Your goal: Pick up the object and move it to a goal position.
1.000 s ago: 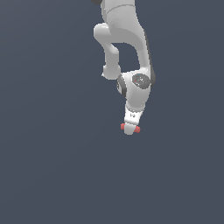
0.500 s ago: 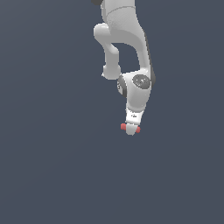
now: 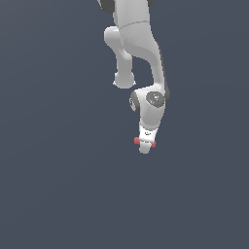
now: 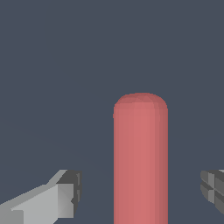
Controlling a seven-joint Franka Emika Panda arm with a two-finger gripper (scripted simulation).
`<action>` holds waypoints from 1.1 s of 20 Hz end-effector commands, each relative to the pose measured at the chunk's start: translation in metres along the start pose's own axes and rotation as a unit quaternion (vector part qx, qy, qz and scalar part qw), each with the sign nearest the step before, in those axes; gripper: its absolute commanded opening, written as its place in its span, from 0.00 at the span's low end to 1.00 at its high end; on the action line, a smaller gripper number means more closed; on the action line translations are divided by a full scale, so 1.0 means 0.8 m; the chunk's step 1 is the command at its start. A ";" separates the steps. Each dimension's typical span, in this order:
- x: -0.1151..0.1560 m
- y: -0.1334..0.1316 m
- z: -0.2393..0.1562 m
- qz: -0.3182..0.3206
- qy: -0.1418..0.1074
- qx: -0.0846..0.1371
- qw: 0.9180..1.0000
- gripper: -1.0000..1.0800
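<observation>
The object is a small red bar with rounded ends (image 4: 140,157) lying on the dark grey floor. In the wrist view it sits between my gripper's (image 4: 142,190) two fingers, with a clear gap on each side, so the gripper is open and astride it. One grey fingertip (image 4: 70,194) shows on one side, and the other fingertip (image 4: 212,188) is at the frame's edge. In the exterior view the white gripper (image 3: 145,147) points down over the bar. Only the red ends of the object (image 3: 137,141) poke out on either side of the gripper.
The white arm (image 3: 138,44) comes down from the top of the exterior view. Plain dark grey floor (image 3: 58,185) surrounds the gripper on all sides.
The gripper has sunk slightly lower over the red bar. The bar has not moved.
</observation>
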State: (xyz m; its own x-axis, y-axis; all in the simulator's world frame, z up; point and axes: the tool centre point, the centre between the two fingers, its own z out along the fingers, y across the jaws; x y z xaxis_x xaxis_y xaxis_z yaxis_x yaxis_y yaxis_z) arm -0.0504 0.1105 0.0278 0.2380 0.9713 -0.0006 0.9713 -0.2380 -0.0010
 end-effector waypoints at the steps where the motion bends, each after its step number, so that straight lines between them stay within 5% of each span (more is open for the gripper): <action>1: 0.000 0.000 0.011 -0.001 0.000 0.000 1.000 0.96; 5: 0.000 0.001 0.016 -0.001 0.000 0.000 1.000 0.96; 6: 0.000 0.001 0.016 -0.001 0.000 0.000 1.000 0.00; 22: -0.014 0.008 0.013 0.000 0.000 -0.001 1.000 0.00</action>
State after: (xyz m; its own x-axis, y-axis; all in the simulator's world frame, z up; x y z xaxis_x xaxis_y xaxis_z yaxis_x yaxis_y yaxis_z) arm -0.0481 0.1032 0.0165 0.2358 0.9718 -0.0001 0.9718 -0.2358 -0.0001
